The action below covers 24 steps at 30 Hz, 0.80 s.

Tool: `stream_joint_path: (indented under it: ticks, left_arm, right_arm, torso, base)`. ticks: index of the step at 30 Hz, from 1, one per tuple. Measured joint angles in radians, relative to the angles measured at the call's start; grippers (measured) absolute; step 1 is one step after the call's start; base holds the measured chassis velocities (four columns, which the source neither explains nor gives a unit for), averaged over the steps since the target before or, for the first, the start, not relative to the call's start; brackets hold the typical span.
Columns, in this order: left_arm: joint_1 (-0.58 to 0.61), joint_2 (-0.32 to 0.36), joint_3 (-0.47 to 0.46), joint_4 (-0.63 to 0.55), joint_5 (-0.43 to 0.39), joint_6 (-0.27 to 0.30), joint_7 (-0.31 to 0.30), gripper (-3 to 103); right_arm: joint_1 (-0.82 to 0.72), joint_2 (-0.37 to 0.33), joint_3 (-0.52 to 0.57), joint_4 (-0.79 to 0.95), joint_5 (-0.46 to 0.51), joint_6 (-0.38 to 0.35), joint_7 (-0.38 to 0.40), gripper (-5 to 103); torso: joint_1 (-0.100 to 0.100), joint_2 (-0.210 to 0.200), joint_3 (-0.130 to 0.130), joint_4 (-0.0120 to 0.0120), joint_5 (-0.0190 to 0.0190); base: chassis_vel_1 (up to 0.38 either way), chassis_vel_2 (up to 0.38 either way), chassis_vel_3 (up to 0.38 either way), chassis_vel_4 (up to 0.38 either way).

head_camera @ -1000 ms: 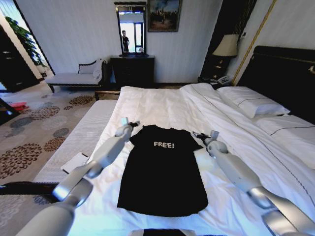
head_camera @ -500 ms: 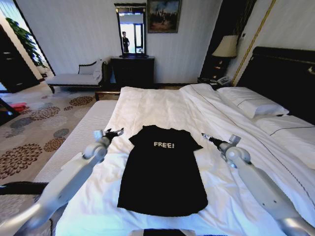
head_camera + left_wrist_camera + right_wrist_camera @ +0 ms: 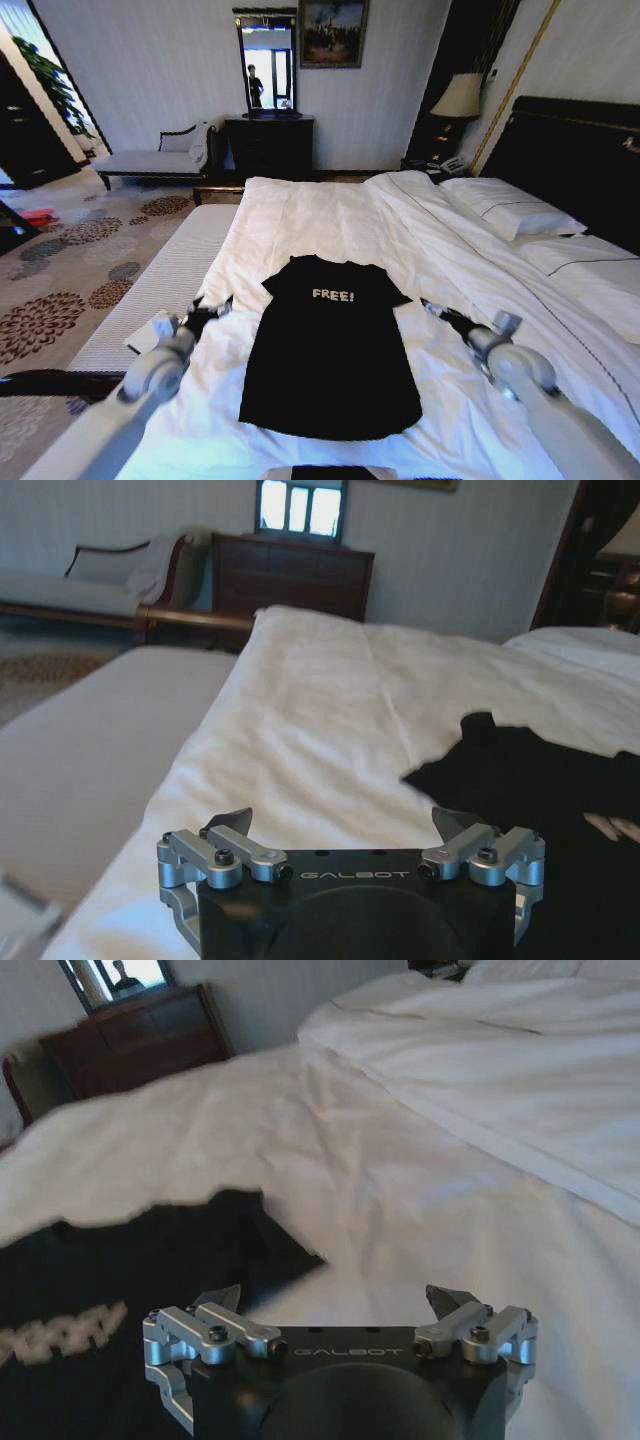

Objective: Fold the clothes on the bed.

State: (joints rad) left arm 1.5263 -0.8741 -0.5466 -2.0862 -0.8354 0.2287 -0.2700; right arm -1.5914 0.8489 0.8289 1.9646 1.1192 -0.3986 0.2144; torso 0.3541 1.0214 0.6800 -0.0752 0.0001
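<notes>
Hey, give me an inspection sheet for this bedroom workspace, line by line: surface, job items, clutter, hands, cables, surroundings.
Surface: bed with a white duvet, mildly creased; pillows by the dark headboard.
Job's things: black T-shirt lies flat and unfolded, "FREE!" lettering up, sleeves spread.
Clutter: flat white-and-dark card on the striped bench by the bed, beside the left arm.
Hands: left hand open, beside the shirt's left edge, apart from it; right hand open, beside the right sleeve, holding nothing.
Cables: nothing seen.
Surroundings: chaise bench, dark dresser under a mirror, lamp, patterned carpet.
</notes>
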Motion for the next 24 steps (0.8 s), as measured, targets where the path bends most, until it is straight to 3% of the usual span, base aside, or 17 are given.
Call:
stream_joint_path:
  ticks: [9, 17, 24]
  left_arm:
    - [0.223, -0.104, -0.089, -0.115, 0.051, -0.008, 0.024, 100]
    - [0.377, -0.132, -0.122, -0.169, 0.053, -0.014, 0.044, 100]
    - [0.441, -0.147, -0.116, -0.212, 0.021, -0.008, 0.044, 100]
  right_arm:
    - [-0.242, 0.049, 0.087, 0.083, -0.005, -0.020, -0.017, 100]
    - [-0.388, 0.082, 0.097, 0.112, -0.033, -0.032, -0.043, 100]
    - [-0.449, 0.085, 0.093, 0.150, -0.047, -0.039, -0.041, 100]
  torso:
    - [0.000, 0.000, 0.000, -0.0002, 0.0000]
    - [0.000, 0.000, 0.000, -0.0004, 0.0000]
    - [0.000, 0.000, 0.000, -0.0002, -0.0002]
  base:
    - [0.000, 0.000, 0.000, 0.000]
    - [0.000, 0.000, 0.000, 0.000]
    - [0.000, 0.000, 0.000, 0.000]
